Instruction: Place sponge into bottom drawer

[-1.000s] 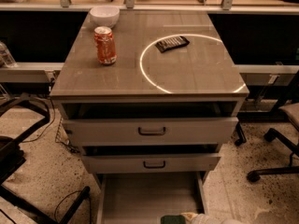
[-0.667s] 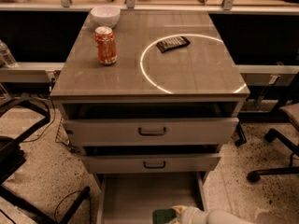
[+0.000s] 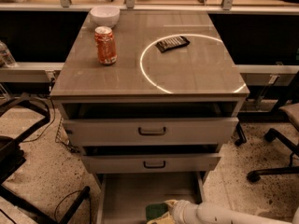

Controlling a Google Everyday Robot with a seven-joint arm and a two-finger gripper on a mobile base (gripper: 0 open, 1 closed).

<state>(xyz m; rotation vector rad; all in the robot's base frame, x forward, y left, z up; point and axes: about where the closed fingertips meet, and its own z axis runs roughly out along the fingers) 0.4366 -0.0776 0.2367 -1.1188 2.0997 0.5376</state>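
The sponge [image 3: 155, 212] shows a dark green scouring face turned up toward the camera. It sits low over the grey floor of the bottom drawer [image 3: 126, 190], near the front and right of middle, just above the lower edge of the view. Only part of it shows, so its long axis cannot be fixed; the visible green patch runs a little wider than tall.

The gripper [image 3: 174, 210] is at the sponge's right side, touching it, on a white arm [image 3: 219, 214] reaching in from the lower right. It is gripping the sponge.

The 2 upper drawers – top [image 3: 152, 131] and middle [image 3: 154, 164] – stand partly pulled out. On the table [image 3: 187, 73] above are an orange can [image 3: 105, 45], a white bowl [image 3: 104, 16] and a black ridged packet [image 3: 172, 43].
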